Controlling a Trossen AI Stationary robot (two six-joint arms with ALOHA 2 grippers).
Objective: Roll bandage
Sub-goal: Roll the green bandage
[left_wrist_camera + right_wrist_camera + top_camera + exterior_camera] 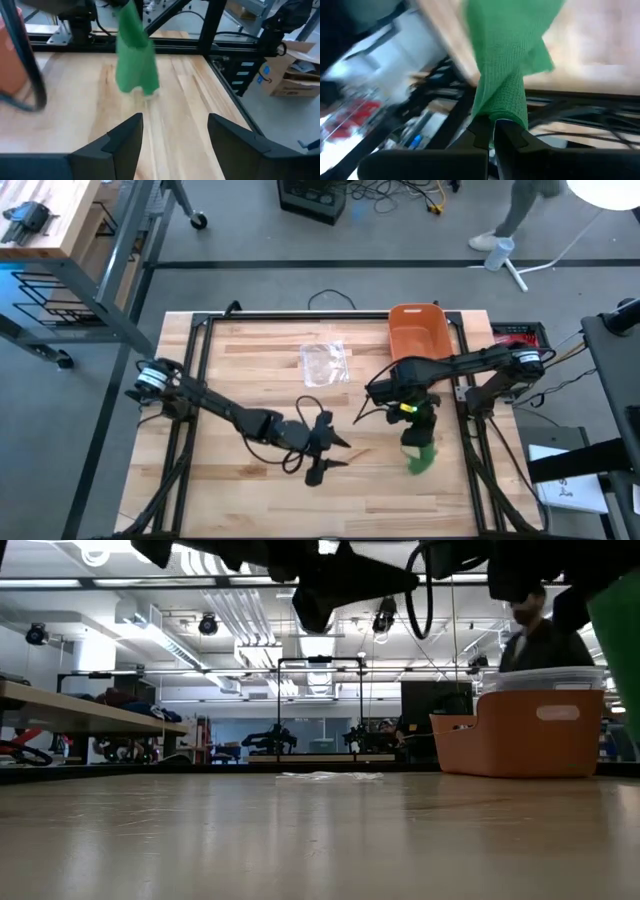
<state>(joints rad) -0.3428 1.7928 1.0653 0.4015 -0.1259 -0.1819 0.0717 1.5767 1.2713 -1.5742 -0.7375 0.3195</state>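
Your right hand point(413, 423) is clamping the green woven bandage point(420, 455) at right of centre, letting it hang for rolling; your left hand point(330, 455), fingers apart, is waiting at lower centre.

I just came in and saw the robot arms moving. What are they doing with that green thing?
The right claw is shut on a green bandage, which hangs down over the wooden table. The left claw is open beside it, holding nothing. An orange bin and a clear plastic wrapper sit farther back.

Blurred green bandage point(512, 60), its upper part beyond the frame edge
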